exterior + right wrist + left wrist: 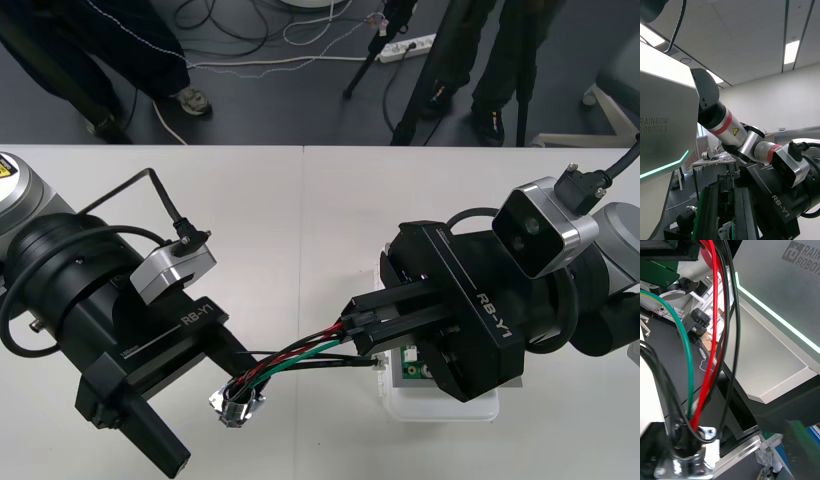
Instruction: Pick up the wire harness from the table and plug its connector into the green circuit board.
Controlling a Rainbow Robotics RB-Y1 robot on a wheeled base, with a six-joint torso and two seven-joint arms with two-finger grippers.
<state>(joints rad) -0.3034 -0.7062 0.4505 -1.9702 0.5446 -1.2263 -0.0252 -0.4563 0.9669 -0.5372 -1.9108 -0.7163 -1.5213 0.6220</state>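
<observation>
The wire harness (pixel 300 358) is pulled out in a line between the 2 grippers, over the robot's side of the table (pixel 300 220). Its small black plug (pixel 366 322) is at the right end, pinched by the right gripper (pixel 354 326), whose 2 fingers are closed together on it. From here the plug sits just left of the green circuit board (pixel 410 366), by the edge of the white base (pixel 445 408). I cannot see it seated in the board, and that gripper hides most of the board.

From the plug the wires slope down and to the left to the round metal socket (pixel 238 406). The socket lies between the fingers of the left gripper (pixel 220 418), which are spread wide apart. 1 finger is close beside the socket and the other is well off toward the table's near edge. Neither looks to be pressing on it.

Seen close from the left wrist, a red wire (pixel 715 315), a green wire (pixel 687 363) and black wires (pixel 734 326) rise out of the socket's shiny flange.
</observation>
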